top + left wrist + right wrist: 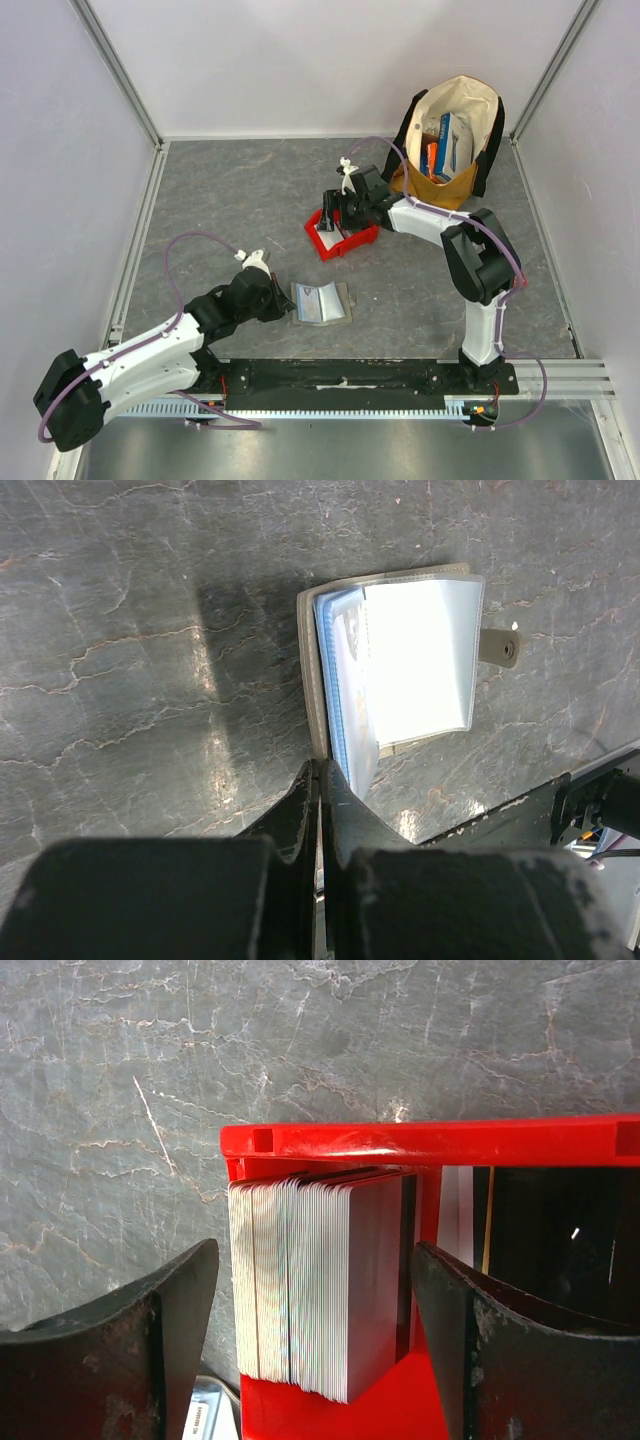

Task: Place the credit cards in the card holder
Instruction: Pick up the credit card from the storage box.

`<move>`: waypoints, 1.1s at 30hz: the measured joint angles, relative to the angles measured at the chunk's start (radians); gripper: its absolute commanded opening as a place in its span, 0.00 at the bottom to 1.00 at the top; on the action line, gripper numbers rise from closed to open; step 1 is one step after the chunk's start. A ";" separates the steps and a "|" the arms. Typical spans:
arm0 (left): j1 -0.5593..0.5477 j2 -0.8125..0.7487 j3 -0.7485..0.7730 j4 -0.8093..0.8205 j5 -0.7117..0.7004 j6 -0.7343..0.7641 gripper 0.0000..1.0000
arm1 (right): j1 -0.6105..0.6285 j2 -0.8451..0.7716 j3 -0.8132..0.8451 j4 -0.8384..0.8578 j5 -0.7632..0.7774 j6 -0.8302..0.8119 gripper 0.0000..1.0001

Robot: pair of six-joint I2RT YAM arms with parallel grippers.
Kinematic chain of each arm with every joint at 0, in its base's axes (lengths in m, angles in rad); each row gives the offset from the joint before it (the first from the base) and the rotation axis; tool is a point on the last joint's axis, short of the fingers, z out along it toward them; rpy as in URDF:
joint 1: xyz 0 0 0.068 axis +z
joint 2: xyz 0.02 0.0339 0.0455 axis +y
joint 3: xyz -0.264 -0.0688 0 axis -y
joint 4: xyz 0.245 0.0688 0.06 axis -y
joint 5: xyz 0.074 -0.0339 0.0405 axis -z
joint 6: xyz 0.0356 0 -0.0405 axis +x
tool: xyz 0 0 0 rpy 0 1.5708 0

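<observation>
We are holding our left end effector [320,772] pressed together, its tips meeting the left edge of the card holder [400,660], which is lying open on the counter [150,630]. Our right end effector [310,1260] is hanging spread wide over the red bin [420,1142], straddling the credit cards [320,1290] standing stacked on edge inside it.

A dark grey worktop [230,190] with pale marble-like veins fills the cell. 3 plain, pale lilac walls close it in: the left wall [50,150], the far wall [330,60] and the right wall [600,200]. Aluminium rails [135,240] run along its left and right edges and up the 2 far corners. A black plate [340,378] lies along the near edge. Light from above leaves a pale glare [215,750] on the surface.
</observation>
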 measured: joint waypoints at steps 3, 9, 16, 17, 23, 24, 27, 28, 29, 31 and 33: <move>0.000 0.006 0.002 -0.001 0.000 0.000 0.02 | 0.000 0.015 0.013 -0.005 -0.019 -0.003 0.85; 0.000 0.031 0.006 0.000 0.000 0.002 0.02 | 0.000 0.023 0.021 -0.016 -0.048 -0.007 0.81; 0.000 0.041 0.009 0.000 0.000 0.007 0.02 | -0.008 0.023 0.021 -0.016 -0.083 -0.014 0.75; 0.000 0.041 0.009 0.000 0.000 0.007 0.02 | -0.009 0.023 0.021 -0.016 -0.087 -0.014 0.74; 0.000 0.041 0.009 0.000 0.000 0.007 0.02 | -0.012 0.023 0.021 -0.016 -0.093 -0.014 0.72; 0.000 0.041 0.009 0.000 0.000 0.007 0.02 | -0.012 0.023 0.021 -0.016 -0.092 -0.014 0.70; 0.000 0.041 0.009 0.000 0.000 0.007 0.02 | -0.014 0.022 0.021 -0.017 -0.093 -0.015 0.68; 0.000 0.041 0.009 0.000 0.001 0.007 0.02 | -0.015 0.022 0.021 -0.017 -0.093 -0.015 0.68; 0.000 0.041 0.009 0.000 0.001 0.007 0.02 | -0.016 0.022 0.021 -0.017 -0.092 -0.015 0.67; 0.000 0.041 0.009 0.000 0.001 0.007 0.02 | -0.017 0.022 0.021 -0.017 -0.092 -0.014 0.66; 0.000 0.041 0.009 0.001 0.001 0.007 0.02 | -0.018 0.022 0.021 -0.017 -0.092 -0.014 0.65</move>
